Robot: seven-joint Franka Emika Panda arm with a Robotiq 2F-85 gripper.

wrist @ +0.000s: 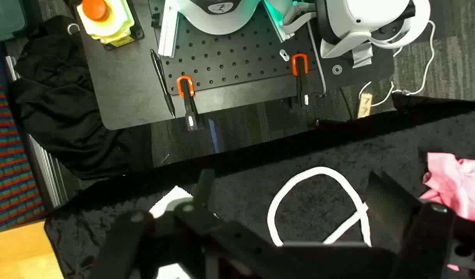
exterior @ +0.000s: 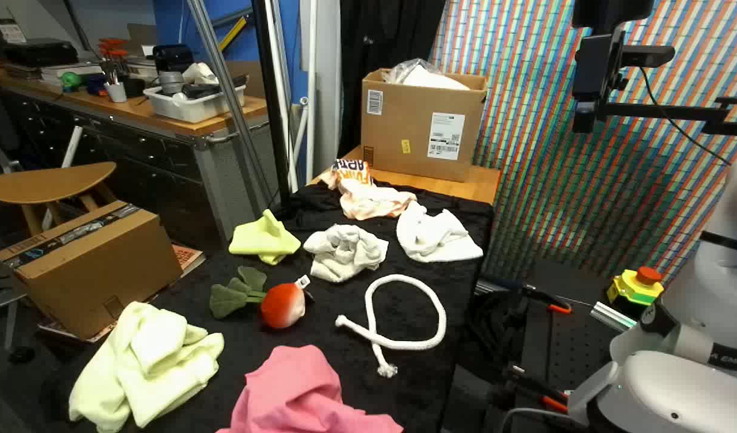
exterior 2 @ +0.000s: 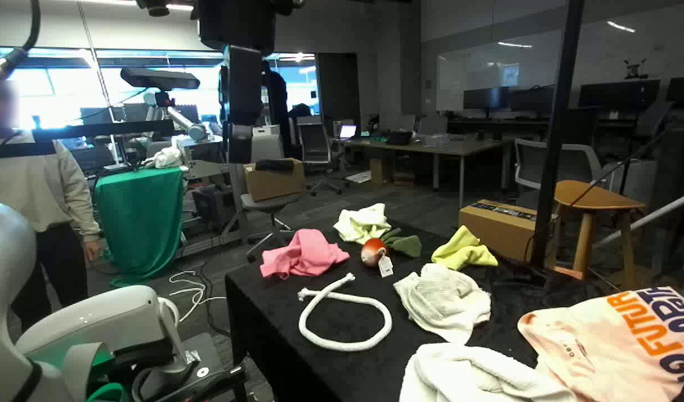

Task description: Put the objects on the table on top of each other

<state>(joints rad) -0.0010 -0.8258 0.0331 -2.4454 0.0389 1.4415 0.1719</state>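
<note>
Held the hand [wrist: 291,185] up high, wide open with nothing in it, and saw, on the table [exterior: 404,313] near the white rope [exterior: 404,344], the pink cloth [exterior 2: 305,258], likely soft, light and floppy, so best pinched at its humped-up middle.

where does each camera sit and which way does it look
An exterior view: near the pink cloth, facing the tall box; white arm and jaws at right.
An exterior view: near the peach cloth, facing a desk; white arm and jaws at left.
Wrist view: above the table, facing down; robot base and open jaws show.
Both exterior views share the white rope.
</note>
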